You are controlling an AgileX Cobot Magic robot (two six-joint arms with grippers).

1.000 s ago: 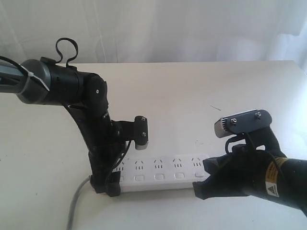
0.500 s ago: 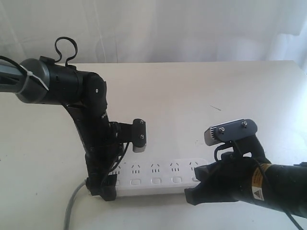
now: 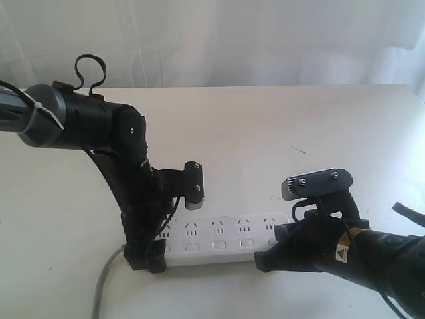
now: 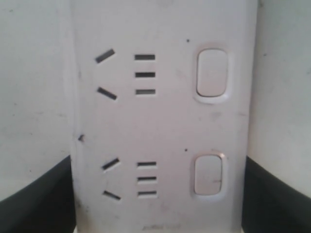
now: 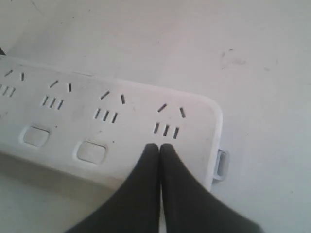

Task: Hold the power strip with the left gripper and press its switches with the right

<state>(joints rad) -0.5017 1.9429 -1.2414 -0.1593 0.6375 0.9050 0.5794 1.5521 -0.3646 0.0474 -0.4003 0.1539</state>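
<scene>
Left end effector point(image 3: 174, 234): grasping the power strip point(image 3: 219, 239) across its width, at the end the cord leaves from. In the left wrist view 1 black finger point(image 4: 39, 194) lies against each long side of the white bar.
Right end effector point(image 5: 159, 148): clenched, with its 2 black fingers pressed together into a single point.
Right fingertip position: on the top face of the strip at its free end, just beside the last socket and in line with the row of buttons. No button shows under the tips, and I cannot tell whether they press down or only touch.
Power strip: flat on the white surface point(image 3: 299, 119), lying lengthwise from left to right in the exterior view, near the front edge, with 1 arm at each end.
Sockets and buttons: the left wrist view shows 2 sockets and 2 oblong buttons. The right wrist view shows 4 sockets and 2 buttons clear of the fingers.
Cord point(image 3: 103, 286): grey, running off the left end toward the lower left corner of the exterior view.
Left arm: black, coming down steeply onto the strip from a shiny grey segment at the upper left. A looped black cable point(image 3: 89, 70) stands above it.
Right arm: bulky and black, entering low from the right, with a yellow sticker point(image 3: 343, 252) and a grey 2-screw plate point(image 3: 319, 183) raised above the strip.
Strip end detail: a small tab point(image 5: 221, 165) juts from the rounded free end.
</scene>
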